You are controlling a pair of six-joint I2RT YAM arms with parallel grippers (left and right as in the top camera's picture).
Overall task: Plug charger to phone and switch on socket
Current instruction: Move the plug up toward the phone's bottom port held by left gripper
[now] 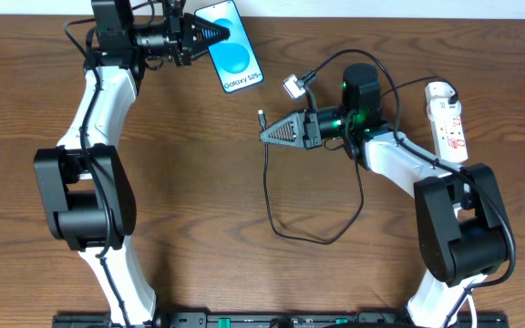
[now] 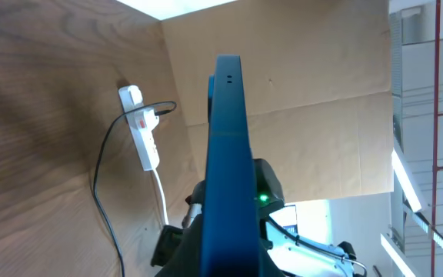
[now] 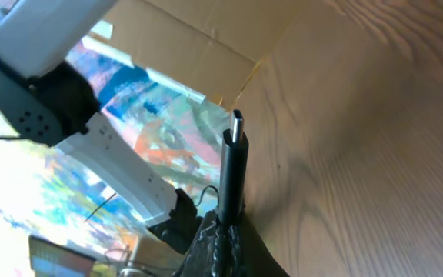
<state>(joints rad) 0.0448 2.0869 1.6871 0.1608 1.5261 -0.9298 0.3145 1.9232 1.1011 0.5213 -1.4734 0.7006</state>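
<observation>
I'm holding the phone (image 1: pixel 237 62) in the left gripper (image 1: pixel 210 35), its fingers pinching the slim body by one long side, over the far edge of the table (image 1: pixel 180 182). In the left wrist view I'm looking straight along its thin edge. The right gripper (image 1: pixel 276 130) is pinching the charger (image 1: pixel 269 196) just behind its small plug tip (image 3: pixel 237 123), which is sticking out past the fingers, aimed roughly toward the phone but well apart from it. The socket (image 1: pixel 447 117) is lying at the right side of the table, with the black cable running to it. I'm not seeing the phone's port in any view, so I'm judging the mating as the risky part. A tip arriving tilted or off-centre could scrape the edge, bend, or twist the phone in its pinch. The charger's slack could also be catching on the right arm (image 1: pixel 399 155) as I'm closing in
</observation>
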